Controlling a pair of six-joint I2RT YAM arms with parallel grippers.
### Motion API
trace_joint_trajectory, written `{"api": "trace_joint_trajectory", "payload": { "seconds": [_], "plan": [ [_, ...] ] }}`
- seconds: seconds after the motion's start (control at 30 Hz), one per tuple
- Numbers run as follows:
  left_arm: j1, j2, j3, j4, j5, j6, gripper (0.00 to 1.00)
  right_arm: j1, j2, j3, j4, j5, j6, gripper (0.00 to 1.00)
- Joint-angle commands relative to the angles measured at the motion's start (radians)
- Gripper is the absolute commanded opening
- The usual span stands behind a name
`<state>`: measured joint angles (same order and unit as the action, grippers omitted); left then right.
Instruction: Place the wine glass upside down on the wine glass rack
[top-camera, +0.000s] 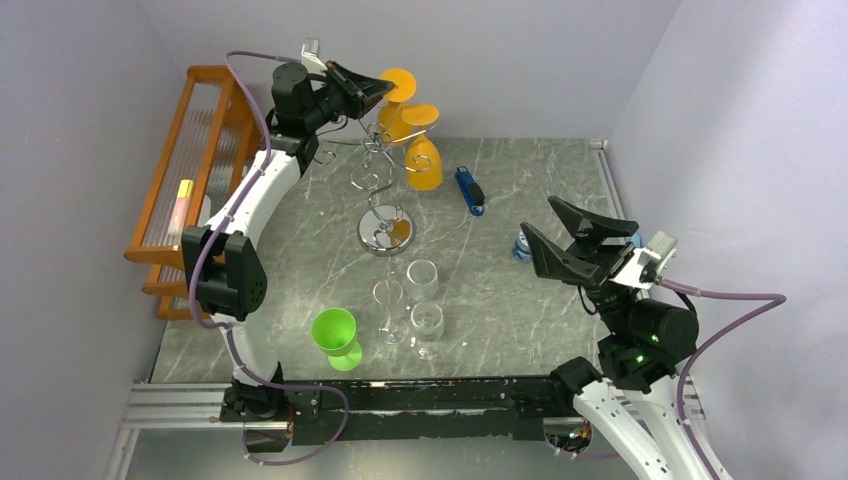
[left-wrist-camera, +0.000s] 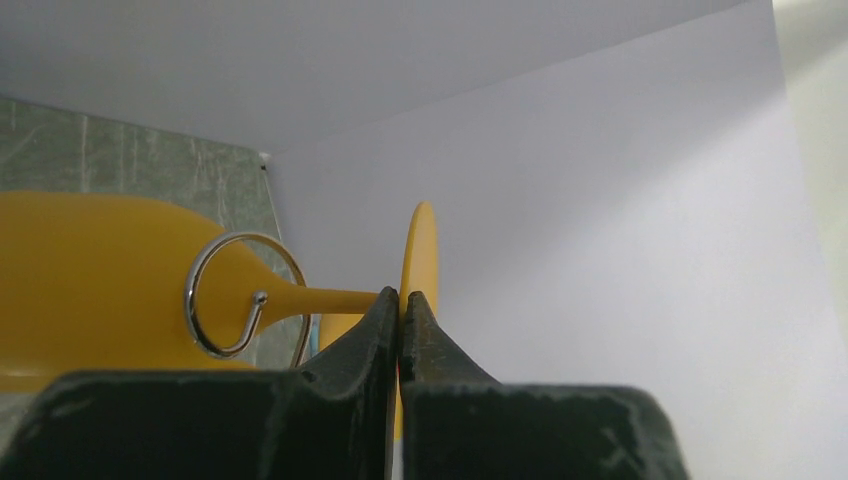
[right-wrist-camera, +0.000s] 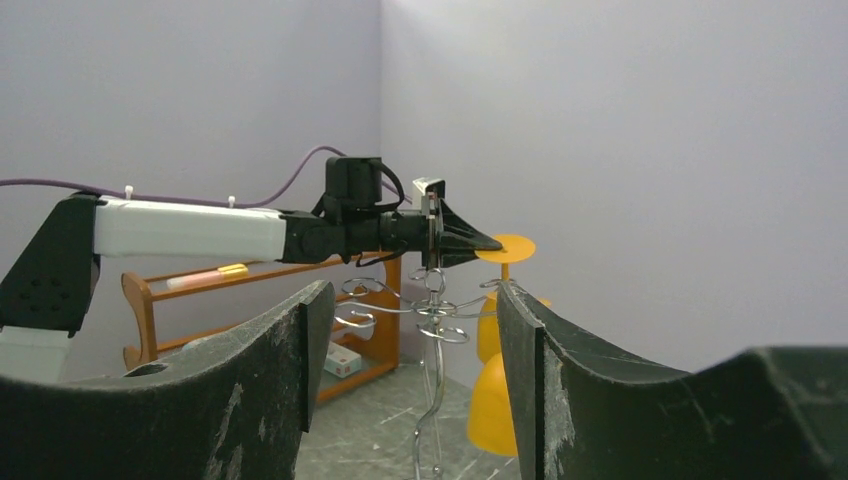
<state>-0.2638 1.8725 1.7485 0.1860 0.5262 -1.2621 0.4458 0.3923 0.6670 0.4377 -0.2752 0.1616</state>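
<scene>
the print on the small blue container (top-camera: 521, 245) is too small to read. your left gripper (left-wrist-camera: 400, 300) is pinched on the flat foot of the orange wine glass (left-wrist-camera: 100, 285), which is upside down at the top of the wine glass rack (top-camera: 381, 231), stem crossing a curled hook (left-wrist-camera: 215, 300). your right gripper (top-camera: 540, 222) hangs spread apart, well away.
</scene>
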Motion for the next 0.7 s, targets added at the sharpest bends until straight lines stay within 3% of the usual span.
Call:
{"api": "trace_joint_trajectory", "payload": {
  "seconds": [0.0, 0.67],
  "plan": [
    [-0.009, 0.008, 0.058, -0.038, -0.079, 0.031, 0.05, -0.001, -0.009, -0.017, 0.012, 0.010, 0.009, 0.64],
    [-0.009, -0.004, 0.116, -0.244, -0.236, 0.138, 0.05, -0.001, -0.007, -0.012, 0.004, 0.014, -0.003, 0.65]
  ]
}}
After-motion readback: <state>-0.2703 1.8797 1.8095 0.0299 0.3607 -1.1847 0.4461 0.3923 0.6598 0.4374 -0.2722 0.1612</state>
